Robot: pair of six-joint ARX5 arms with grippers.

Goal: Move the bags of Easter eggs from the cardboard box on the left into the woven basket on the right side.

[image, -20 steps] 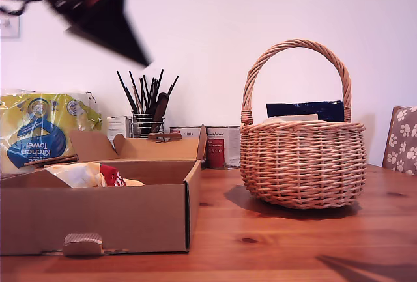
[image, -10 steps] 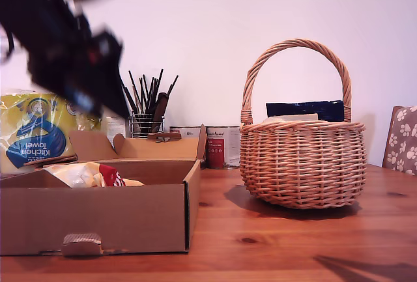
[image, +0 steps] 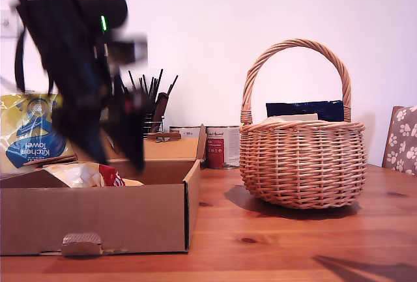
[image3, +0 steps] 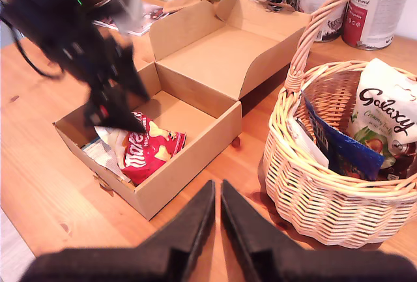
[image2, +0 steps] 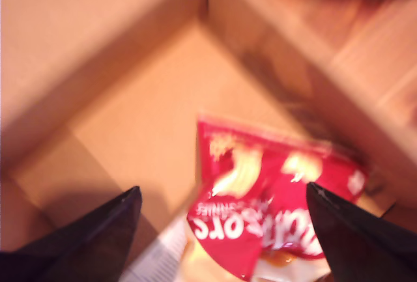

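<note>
My first tool (image2: 221, 207) hangs spread above the red bag (image2: 273, 210).

Kitchen Towel pack (image: 29, 135), brush holder (image: 150, 116), two tins (image: 221, 145).

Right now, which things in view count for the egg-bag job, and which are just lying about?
Job things:
red-patch bag in the cardboard box
white Galaxy bag and dark navy packet, already in the woven basket
my first pincer, open over the red-patch bag
my second pincer, shut, holding nothing

Lying about:
Kitchen Towel pack
tins
brush holder
</note>
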